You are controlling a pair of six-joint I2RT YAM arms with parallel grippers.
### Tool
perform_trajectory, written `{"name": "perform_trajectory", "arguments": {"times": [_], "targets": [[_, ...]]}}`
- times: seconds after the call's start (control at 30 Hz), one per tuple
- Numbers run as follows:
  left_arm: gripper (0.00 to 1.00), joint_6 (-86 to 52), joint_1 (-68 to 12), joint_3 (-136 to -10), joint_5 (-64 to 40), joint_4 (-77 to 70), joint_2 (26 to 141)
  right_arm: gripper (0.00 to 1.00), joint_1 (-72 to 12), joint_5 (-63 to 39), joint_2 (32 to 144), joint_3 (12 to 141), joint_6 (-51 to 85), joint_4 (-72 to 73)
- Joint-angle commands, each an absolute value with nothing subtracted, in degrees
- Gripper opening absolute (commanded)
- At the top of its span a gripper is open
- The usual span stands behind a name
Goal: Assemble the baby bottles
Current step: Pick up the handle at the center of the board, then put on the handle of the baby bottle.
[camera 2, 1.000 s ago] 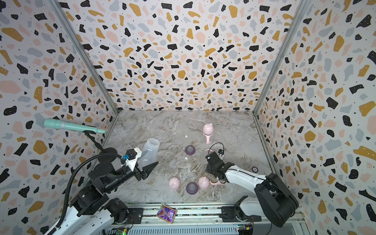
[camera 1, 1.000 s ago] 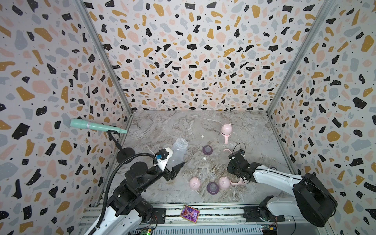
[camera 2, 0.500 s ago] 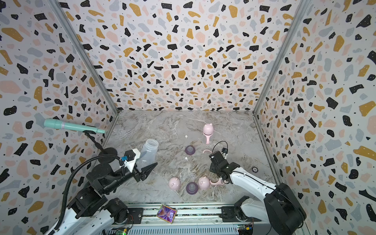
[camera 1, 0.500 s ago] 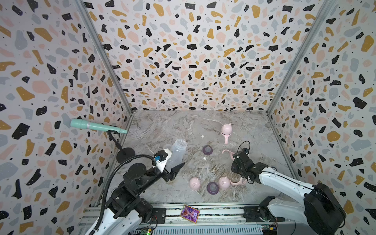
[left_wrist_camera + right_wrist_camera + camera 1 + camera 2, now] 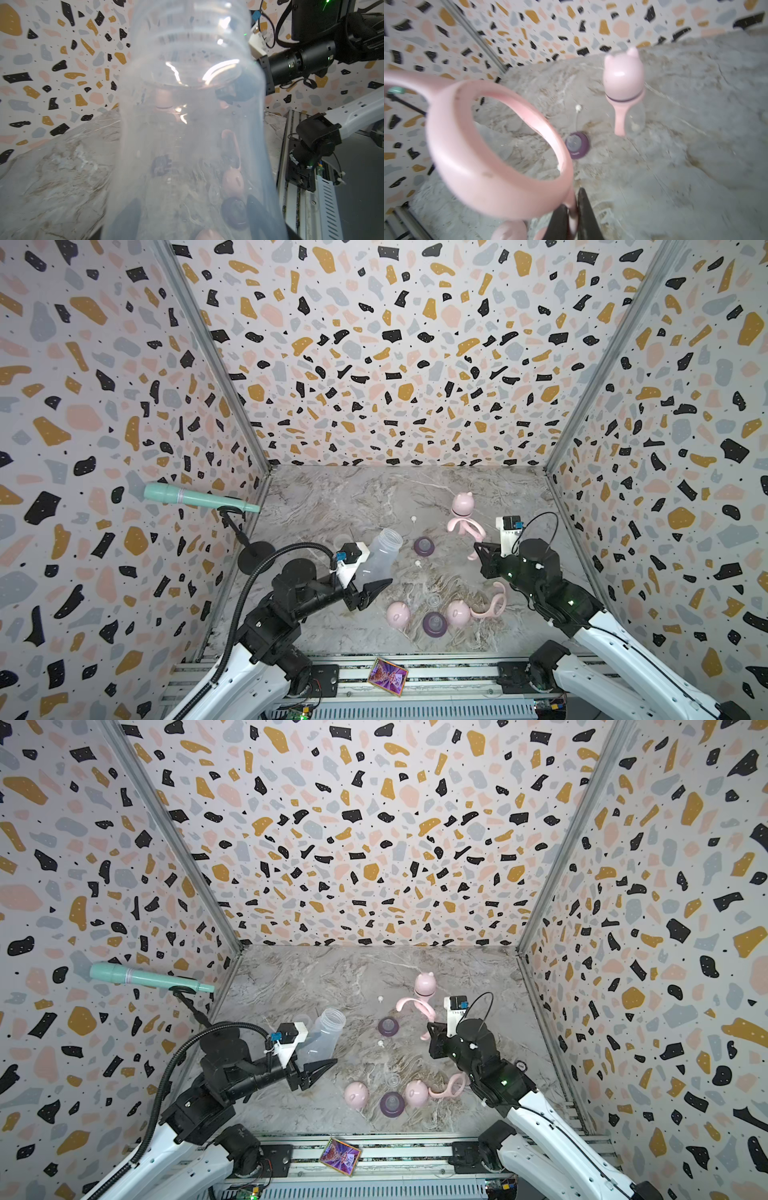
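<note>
A clear bottle (image 5: 382, 551) was held aloft by the left gripper (image 5: 374, 591), jaws spread wide; a pink collar (image 5: 500, 195), seemingly its handle, was pinched in the right gripper (image 5: 572, 205), jaws closed.

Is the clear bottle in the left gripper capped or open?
Open. In both top views the bottle ends in a bare threaded mouth, with nothing fitted on it.
</note>
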State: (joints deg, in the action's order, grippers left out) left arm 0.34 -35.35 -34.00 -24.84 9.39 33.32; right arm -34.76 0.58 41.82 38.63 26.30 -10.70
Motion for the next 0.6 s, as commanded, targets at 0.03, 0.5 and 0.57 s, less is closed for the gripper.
{"name": "perform_trajectory", "arguments": {"times": [0.03, 0.5, 0.57], "targets": [[0.47, -0.41, -35.24, -35.77, -33.89, 3.90, 36.80, 0.00, -35.26, -6.88, 42.61, 44.06, 19.35, -3.87], [0.43, -3.95, -35.33, -37.64, -45.03, -6.18, 43.97, 0.00, -47.00, -4.35, 52.09, 48.25, 10.14, 8.79], [0.43, -4.45, -35.33, -37.66, -45.17, -7.24, 44.28, 0.00, -48.67, -3.86, 52.93, 48.25, 9.76, 10.21]]}}
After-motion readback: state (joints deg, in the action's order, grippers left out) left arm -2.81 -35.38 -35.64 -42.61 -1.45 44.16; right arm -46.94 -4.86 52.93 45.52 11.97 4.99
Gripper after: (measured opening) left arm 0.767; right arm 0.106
